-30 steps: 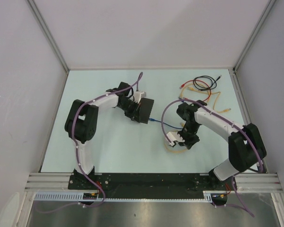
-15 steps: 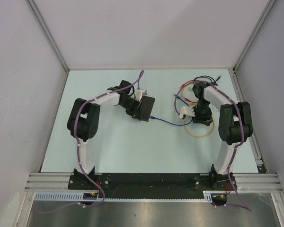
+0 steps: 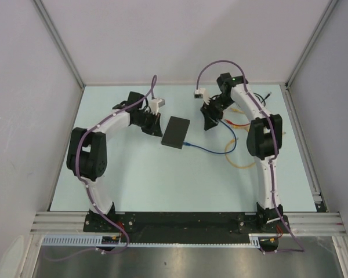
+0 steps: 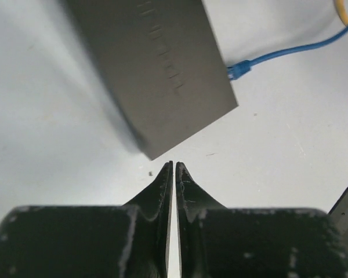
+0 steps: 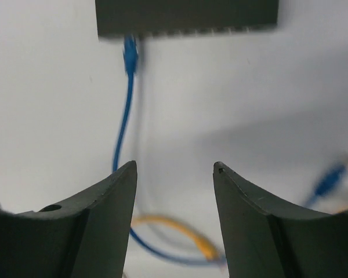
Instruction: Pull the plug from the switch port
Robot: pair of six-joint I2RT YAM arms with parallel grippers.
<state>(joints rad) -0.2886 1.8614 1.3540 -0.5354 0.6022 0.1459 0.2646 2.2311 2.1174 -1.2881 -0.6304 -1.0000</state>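
The switch (image 3: 176, 132) is a flat black box lying on the table, also in the left wrist view (image 4: 156, 63) and the right wrist view (image 5: 185, 16). The blue plug (image 3: 187, 144) (image 4: 239, 69) (image 5: 129, 55) sits against the switch's port side; I cannot tell whether it is seated. Its blue cable (image 3: 217, 152) runs off to the right. My left gripper (image 3: 158, 126) (image 4: 174, 166) is shut and empty, its tips just short of the switch's corner. My right gripper (image 3: 209, 120) (image 5: 174, 167) hangs open and empty, right of the switch and facing its port side.
Loose cables lie at the right: a yellow loop (image 3: 243, 165), a red one (image 3: 239, 123) and a black one (image 3: 261, 99). Grey walls close the table on three sides. The right arm's links (image 3: 261, 136) stand over the cable pile.
The left gripper drew back left off the switch, which now lies flat. The right arm swung from the table's front to the back and its jaws opened.
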